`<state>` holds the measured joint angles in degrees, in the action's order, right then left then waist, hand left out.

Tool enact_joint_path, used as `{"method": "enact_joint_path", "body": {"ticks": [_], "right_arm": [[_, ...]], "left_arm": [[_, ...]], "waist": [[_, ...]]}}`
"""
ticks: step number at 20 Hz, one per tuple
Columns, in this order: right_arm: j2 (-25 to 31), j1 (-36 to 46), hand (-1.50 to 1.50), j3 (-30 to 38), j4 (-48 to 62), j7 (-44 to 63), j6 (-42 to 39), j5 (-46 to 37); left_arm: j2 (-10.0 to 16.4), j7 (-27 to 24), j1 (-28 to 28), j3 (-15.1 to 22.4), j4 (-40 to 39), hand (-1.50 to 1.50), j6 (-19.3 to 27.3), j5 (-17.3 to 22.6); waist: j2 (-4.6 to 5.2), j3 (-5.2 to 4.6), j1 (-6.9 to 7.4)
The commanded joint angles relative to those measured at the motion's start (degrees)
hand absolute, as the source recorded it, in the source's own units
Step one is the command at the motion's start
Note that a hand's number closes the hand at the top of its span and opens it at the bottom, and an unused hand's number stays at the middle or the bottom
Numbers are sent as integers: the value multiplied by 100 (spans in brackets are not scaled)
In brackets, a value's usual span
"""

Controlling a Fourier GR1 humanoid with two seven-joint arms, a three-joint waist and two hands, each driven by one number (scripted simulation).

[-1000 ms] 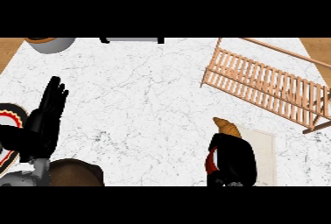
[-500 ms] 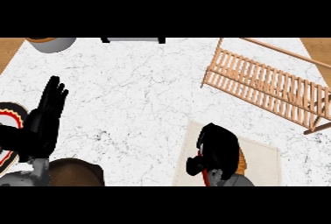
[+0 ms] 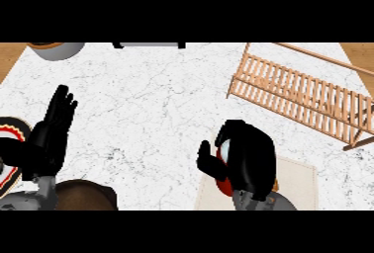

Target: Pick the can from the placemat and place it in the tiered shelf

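My right hand (image 3: 248, 155) is curled round the can (image 3: 223, 184), of which only a red side and a pale top edge show between thumb and fingers. It hangs over the left part of the beige placemat (image 3: 296, 183) at the lower right. The wooden tiered shelf (image 3: 306, 94) with its slatted tiers stands at the upper right, apart from the hand. My left hand (image 3: 50, 133) rests open at the left, fingers pointing up.
A grey bowl (image 3: 58, 49) sits at the top left edge. A plate with a red and white rim (image 3: 9, 133) lies at the far left under the left hand. A brown round object (image 3: 84, 195) shows at the lower left. A dark item (image 3: 150, 44) lies at the top edge.
My right hand has moved left and up over the placemat with its fingers closed round the can. The left hand has stayed still.
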<state>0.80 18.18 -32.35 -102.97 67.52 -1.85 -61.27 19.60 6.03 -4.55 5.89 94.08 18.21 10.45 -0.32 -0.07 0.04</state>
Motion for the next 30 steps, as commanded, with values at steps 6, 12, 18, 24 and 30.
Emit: {"method": "enact_joint_path", "body": {"ticks": [6,12,18,24,30], "right_arm": [[-77,893,150,538,-1025,1761,77,-1334],[-77,1242,150,1103,-1546,1748,-1153,-1648],[-78,1417,150,2305,-1483,972,-1302,-1652],[25,1424,150,3201,-1299,191,-989,-1546],[-5,1365,150,3668,-457,-442,-128,-1483]], "left_arm": [[-137,-94,30,48,-145,0,-57,-13],[3,97,-146,-136,3,0,51,-98],[48,-95,139,-213,14,0,-222,21],[-108,105,249,-121,284,0,-59,-153],[-92,177,195,-272,361,0,-231,-154]], "waist": [[-22,-10,-74],[-22,-5,-80],[15,1,-7],[24,9,16],[37,9,37]]}}
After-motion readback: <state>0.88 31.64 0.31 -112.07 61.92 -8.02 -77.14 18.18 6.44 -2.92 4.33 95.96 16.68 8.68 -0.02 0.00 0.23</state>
